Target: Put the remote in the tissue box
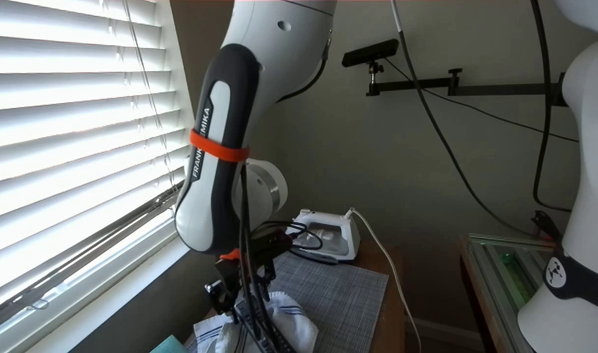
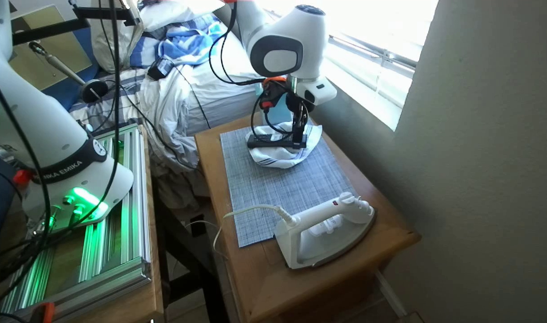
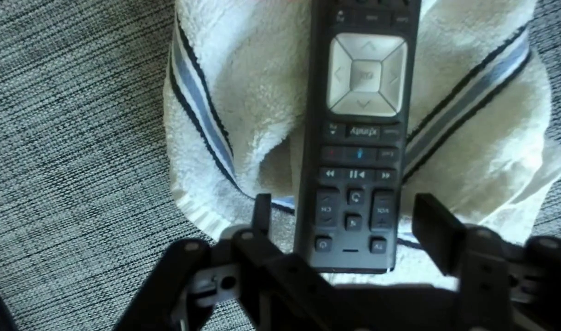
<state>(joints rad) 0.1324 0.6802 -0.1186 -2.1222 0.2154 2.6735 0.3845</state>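
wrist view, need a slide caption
Open gripper at one end of a black remote lying on a striped white towel, grey mat beneath.

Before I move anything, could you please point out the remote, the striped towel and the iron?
The remote (image 3: 358, 138): wrist view, on its button face.
The striped towel (image 3: 260, 87): wrist view, on cloth beside the remote.
The iron (image 2: 328, 243): in an exterior view, on its body's side.

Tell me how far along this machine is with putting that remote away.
Looks done: the open tool straddles the remote in the wrist view. In hand: the grasp, not made yet, since a gap shows on each side and the remote rests on the towel. Left: likely closing on it, lifting it and placing it in the tissue box, perhaps the blue-green thing partly visible in both exterior views.
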